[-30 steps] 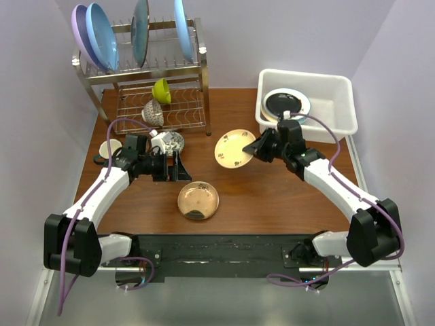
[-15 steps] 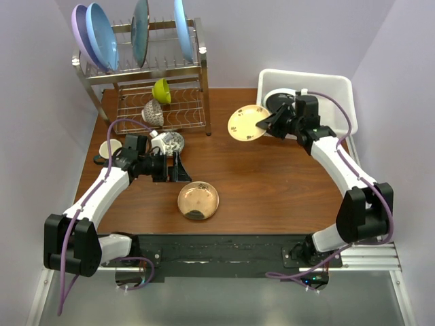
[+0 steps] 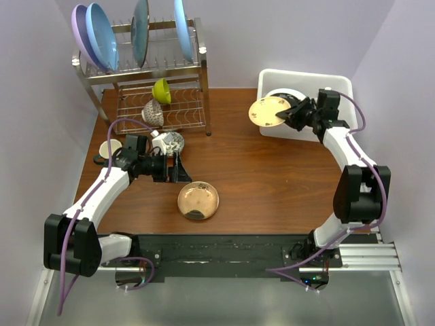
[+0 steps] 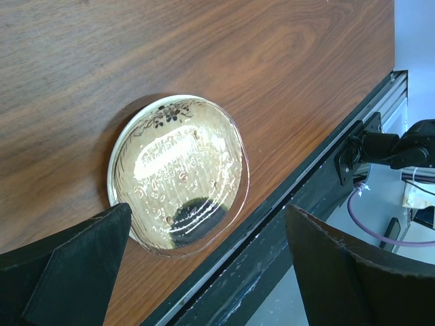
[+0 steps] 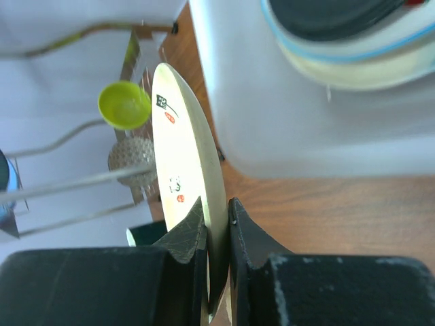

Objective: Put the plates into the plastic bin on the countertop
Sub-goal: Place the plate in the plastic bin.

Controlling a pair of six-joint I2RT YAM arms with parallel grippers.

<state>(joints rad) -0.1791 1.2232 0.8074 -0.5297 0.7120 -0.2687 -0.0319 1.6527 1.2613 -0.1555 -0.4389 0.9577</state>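
Gold-tan plate [image 4: 178, 175] flat on countertop [image 4: 204, 54], near its edge; left claw [image 4: 209, 206] fingers spread wide.

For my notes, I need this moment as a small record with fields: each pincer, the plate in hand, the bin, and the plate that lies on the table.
right pincer: shut on the spotted cream plate, gripping its rim
plate pose: tilted, at the bin's outer wall, not yet inside
plastic bin: holds a black plate on top of a cream-and-teal plate
left pincer: open, holding nothing
gold-tan plate: flat on the countertop, untouched
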